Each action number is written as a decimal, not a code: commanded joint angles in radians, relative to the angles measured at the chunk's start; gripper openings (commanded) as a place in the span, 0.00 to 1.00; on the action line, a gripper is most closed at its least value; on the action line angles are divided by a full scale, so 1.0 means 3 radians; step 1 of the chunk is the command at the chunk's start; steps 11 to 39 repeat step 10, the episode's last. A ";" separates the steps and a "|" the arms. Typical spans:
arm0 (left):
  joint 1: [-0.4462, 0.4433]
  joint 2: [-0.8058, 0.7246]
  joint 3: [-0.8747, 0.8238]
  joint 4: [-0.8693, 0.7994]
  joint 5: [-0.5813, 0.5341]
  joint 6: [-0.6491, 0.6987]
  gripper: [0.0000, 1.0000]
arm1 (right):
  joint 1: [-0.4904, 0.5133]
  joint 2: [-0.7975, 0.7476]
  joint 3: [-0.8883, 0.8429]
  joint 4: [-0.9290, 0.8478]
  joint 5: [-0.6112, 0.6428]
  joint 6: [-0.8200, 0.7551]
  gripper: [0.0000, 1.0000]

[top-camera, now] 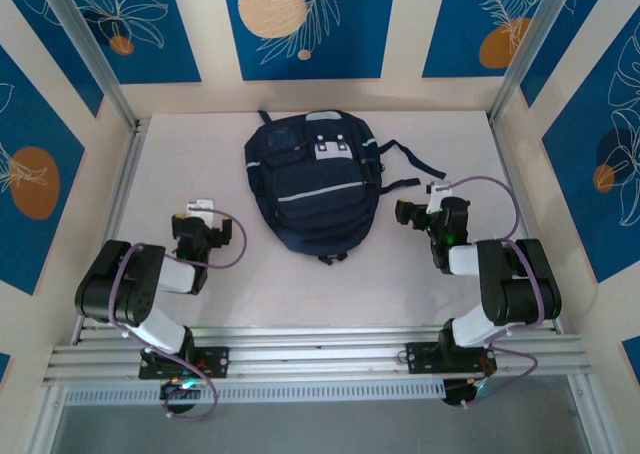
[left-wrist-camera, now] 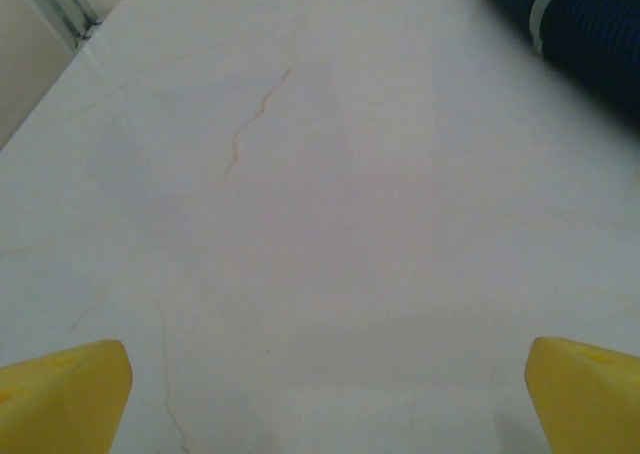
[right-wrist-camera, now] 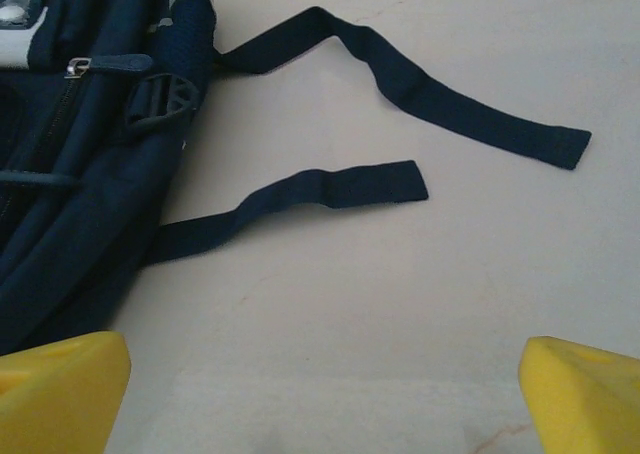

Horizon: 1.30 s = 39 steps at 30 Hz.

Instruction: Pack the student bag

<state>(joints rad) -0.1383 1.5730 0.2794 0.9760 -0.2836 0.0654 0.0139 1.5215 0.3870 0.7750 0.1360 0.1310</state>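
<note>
Bag (top-camera: 312, 179) lies flat at mid-rear of bench (top-camera: 190, 164), two loose straps (right-wrist-camera: 345, 187) trailing on its right side; left gripper (left-wrist-camera: 325, 394) and right gripper (right-wrist-camera: 325, 389) flank it, both wide, holding nothing, not touching it.

Pale table (top-camera: 200, 164), blue floral wall panels (top-camera: 300, 24)

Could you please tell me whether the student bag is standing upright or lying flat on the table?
Lying flat: the student bag rests front side up on the table, its straps trailing loose beside it.
</note>
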 commanded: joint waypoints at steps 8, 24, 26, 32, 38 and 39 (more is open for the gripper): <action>0.0047 -0.0023 0.0183 0.0160 0.0049 -0.0083 1.00 | -0.0011 0.0006 0.0095 0.0115 0.0052 -0.0058 0.99; 0.0047 -0.0018 0.0178 0.0178 0.0031 -0.0086 1.00 | -0.0001 -0.0002 0.0072 0.0149 0.0058 -0.0075 0.99; 0.0047 -0.0018 0.0178 0.0178 0.0031 -0.0086 1.00 | -0.0001 -0.0002 0.0072 0.0149 0.0058 -0.0075 0.99; 0.0047 -0.0018 0.0178 0.0178 0.0031 -0.0086 1.00 | -0.0001 -0.0002 0.0072 0.0149 0.0058 -0.0075 0.99; 0.0047 -0.0018 0.0178 0.0178 0.0031 -0.0086 1.00 | -0.0001 -0.0002 0.0072 0.0149 0.0058 -0.0075 0.99; 0.0047 -0.0018 0.0178 0.0178 0.0031 -0.0086 1.00 | -0.0001 -0.0002 0.0072 0.0149 0.0058 -0.0075 0.99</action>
